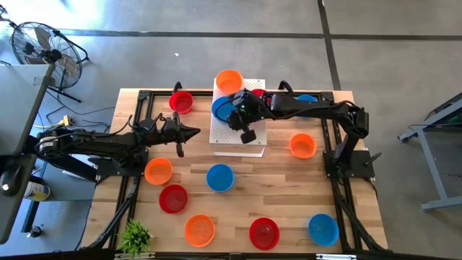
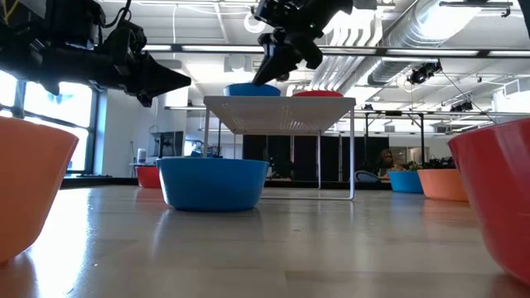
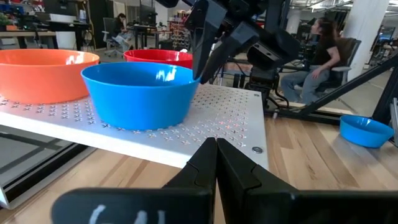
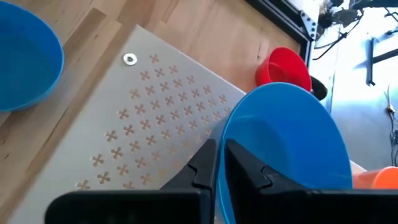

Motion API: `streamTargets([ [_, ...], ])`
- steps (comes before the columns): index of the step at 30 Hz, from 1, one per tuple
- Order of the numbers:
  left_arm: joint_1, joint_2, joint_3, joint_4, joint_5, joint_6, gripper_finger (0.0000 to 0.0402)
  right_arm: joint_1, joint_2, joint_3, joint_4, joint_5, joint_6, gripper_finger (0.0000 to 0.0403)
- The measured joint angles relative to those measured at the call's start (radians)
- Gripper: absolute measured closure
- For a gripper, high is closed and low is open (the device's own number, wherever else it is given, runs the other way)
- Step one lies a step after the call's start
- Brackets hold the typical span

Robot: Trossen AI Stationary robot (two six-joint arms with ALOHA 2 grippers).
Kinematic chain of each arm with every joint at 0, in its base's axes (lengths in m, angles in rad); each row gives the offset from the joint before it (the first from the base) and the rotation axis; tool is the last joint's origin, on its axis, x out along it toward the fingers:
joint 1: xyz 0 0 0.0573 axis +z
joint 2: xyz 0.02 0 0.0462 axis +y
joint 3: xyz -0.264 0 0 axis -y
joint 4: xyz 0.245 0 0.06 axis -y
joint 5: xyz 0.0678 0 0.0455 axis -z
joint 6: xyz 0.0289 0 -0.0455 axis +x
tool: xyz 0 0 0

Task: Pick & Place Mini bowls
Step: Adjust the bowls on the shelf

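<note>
A white perforated board [image 1: 238, 133] stands raised on legs at the table's middle far side. On it sit an orange mini bowl [image 1: 229, 80], a red one [image 3: 158, 57] and a blue one [image 1: 221, 108], each on its base. My right gripper [image 4: 217, 163] reaches over the board from the right and is shut on the blue bowl [image 3: 140, 93]. My left gripper [image 1: 195, 132] hangs shut and level just left of the board, holding nothing. My right gripper pinches the blue bowl's rim [image 4: 225, 134] on the side toward the table's near edge. One finger [image 4: 249, 169] is inside the bowl and the other [image 4: 200, 167] outside. The fingers slant down from the right. The bowl sits upright with its base on the board.
Loose bowls lie on the wooden table: red [image 1: 181, 101], orange [image 1: 158, 171], blue [image 1: 220, 177], red [image 1: 173, 198], orange [image 1: 199, 230], red [image 1: 264, 232], blue [image 1: 323, 229], orange [image 1: 303, 145], blue. A small green plant [image 1: 135, 237] stands at the near left corner.
</note>
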Motion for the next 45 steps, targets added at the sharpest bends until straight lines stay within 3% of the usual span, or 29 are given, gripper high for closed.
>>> streamTargets([
  [11,0.000,0.000,0.000,-0.002,0.001,0.000,0.0401,0.010,-0.031,0.000,0.046,0.008,0.050,0.0323],
  [16,0.000,0.000,0.000,-0.016,0.001,0.003,0.0401,0.021,-0.123,0.001,-0.010,0.091,0.095,0.0308],
  [20,0.000,0.000,0.000,-0.020,0.000,0.006,0.0401,0.000,-0.210,0.001,-0.196,0.209,0.194,0.0330],
  [24,0.000,0.000,0.000,-0.020,0.000,0.011,0.0401,-0.048,-0.266,0.002,-0.399,0.295,0.322,0.0381],
  [26,0.000,0.000,0.000,-0.019,0.000,0.013,0.0401,-0.078,-0.274,0.002,-0.466,0.286,0.383,0.0397],
  [31,0.000,0.000,0.000,-0.018,0.000,0.016,0.0401,-0.149,-0.256,0.002,-0.586,0.229,0.478,0.0386],
  [45,0.000,0.000,0.000,-0.017,0.000,0.015,0.0401,-0.205,-0.186,0.001,-0.671,0.165,0.509,0.0401],
])
